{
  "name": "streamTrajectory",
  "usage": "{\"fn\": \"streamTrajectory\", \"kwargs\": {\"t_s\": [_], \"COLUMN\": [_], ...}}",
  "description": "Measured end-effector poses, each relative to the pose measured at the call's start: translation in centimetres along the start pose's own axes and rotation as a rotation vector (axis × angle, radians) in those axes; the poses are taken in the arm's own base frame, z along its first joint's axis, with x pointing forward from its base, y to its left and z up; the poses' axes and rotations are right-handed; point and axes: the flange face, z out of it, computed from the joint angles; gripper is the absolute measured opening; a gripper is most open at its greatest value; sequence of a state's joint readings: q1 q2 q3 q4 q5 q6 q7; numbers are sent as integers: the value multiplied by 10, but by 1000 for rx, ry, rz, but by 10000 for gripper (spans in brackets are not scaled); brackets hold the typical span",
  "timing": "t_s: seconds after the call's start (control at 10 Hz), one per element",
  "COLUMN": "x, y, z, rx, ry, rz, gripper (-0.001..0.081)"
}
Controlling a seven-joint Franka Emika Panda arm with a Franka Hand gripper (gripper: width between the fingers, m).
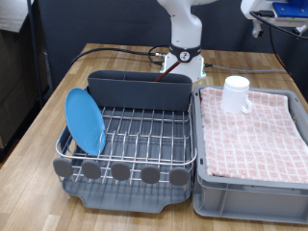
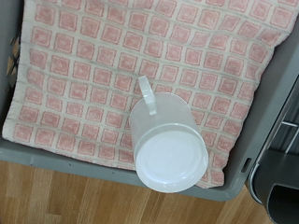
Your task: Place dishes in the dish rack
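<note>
The light-blue plate (image 1: pixel 85 120) stands on edge in the silver wire dish rack (image 1: pixel 144 135), at the exterior view's left side of the rack. The white mug (image 1: pixel 237 93) stands on the pink checked cloth (image 1: pixel 255 135) in the grey crate (image 1: pixel 245 197), at its far corner beside the rack. In the wrist view the mug (image 2: pixel 166 140) is seen from above near the cloth's edge, handle pointing across the cloth (image 2: pixel 84 75). The wooden spoon sticks out of the utensil bin. The gripper is at the exterior view's top right; the arm's base (image 1: pixel 183 43) shows behind the rack.
The dark grey utensil bin (image 1: pixel 140 89) sits along the rack's far side and round grey knobs (image 1: pixel 120 171) line its near edge. Rack and crate stand side by side on a wooden table (image 1: pixel 38 125). Cables lie behind them.
</note>
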State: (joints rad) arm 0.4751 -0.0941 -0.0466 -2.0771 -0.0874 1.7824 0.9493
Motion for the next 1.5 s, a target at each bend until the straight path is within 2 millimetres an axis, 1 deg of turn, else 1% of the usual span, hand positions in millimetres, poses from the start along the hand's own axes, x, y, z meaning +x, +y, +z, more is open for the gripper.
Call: {"fn": "streamTrajectory", "kwargs": {"t_s": [0.2, 0.4, 0.5, 0.6, 0.8, 1.0, 1.2, 1.5], "x": [-5, -4, -2, 1, 4, 0, -6, -14], "y": [-1, -1, -5, -12, -33, -49, -58, -63], "z": [2, 6, 15, 28, 54, 76, 89, 104], "rx": [-13, -27, -47, -74, -107, -136, -150, -160], "ry": [-19, -28, -38, -41, -9, 12, 4, -8], "rz": [-3, -31, -65, -96, -138, -170, -188, -208], "gripper": [803, 803, 803, 803, 803, 803, 803, 803]}}
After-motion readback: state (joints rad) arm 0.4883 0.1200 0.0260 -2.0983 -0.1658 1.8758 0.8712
